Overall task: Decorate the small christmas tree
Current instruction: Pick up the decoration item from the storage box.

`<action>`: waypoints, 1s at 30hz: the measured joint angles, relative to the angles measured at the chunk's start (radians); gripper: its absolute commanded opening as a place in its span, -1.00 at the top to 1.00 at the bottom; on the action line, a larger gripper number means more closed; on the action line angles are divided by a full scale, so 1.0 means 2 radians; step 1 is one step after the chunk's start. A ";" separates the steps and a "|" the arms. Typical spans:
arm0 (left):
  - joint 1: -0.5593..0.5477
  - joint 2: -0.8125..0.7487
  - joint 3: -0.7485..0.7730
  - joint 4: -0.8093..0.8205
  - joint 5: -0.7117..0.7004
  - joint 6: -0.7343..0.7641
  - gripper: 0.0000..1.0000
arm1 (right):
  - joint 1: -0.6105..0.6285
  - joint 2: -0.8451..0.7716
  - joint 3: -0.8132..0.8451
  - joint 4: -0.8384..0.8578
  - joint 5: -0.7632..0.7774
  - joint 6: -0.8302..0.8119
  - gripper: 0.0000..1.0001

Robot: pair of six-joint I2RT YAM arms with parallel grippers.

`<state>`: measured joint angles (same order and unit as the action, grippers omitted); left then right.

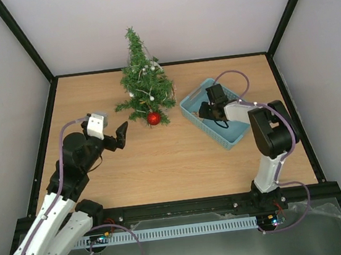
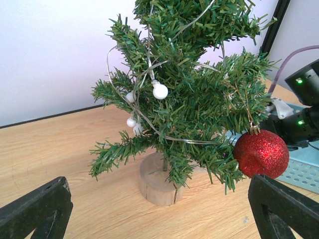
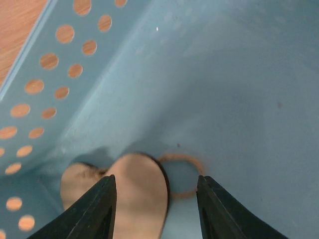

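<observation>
With the right gripper (image 3: 154,183) half-spread astride the tan ornament (image 3: 139,191) in the blue basket (image 3: 234,74), centre it between both fingers before pinching, while the small christmas tree (image 2: 189,94) stands just beyond the left gripper's (image 2: 162,199) wide-spread fingers.

A light wooden table (image 1: 163,166) sits enclosed by plain white walls (image 1: 163,16) and black frame posts (image 1: 24,39).

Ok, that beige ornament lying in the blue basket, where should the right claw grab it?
Pinch the beige ornament across its rounded flat body, coming straight down. It lies flat on the basket floor beside the holed wall, so a side approach looks blocked. Its string loop is thin and would likely slip. The right claw hangs astride it.
</observation>
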<state>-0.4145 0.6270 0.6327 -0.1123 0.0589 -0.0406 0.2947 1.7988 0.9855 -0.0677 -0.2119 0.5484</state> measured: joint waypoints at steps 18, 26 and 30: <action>-0.001 -0.002 0.000 0.000 -0.010 0.006 -0.94 | 0.000 0.049 0.051 -0.021 0.116 -0.013 0.73; -0.001 -0.001 -0.003 0.000 -0.013 0.006 -0.94 | 0.000 0.040 0.051 -0.052 0.187 -0.026 0.67; -0.001 -0.002 -0.005 0.001 -0.012 0.006 -0.94 | 0.000 0.020 0.051 -0.087 0.199 -0.039 0.60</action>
<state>-0.4171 0.6231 0.6231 -0.1108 0.0341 -0.0277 0.2943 1.8393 1.0878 -0.2413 0.1864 0.4706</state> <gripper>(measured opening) 0.971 0.175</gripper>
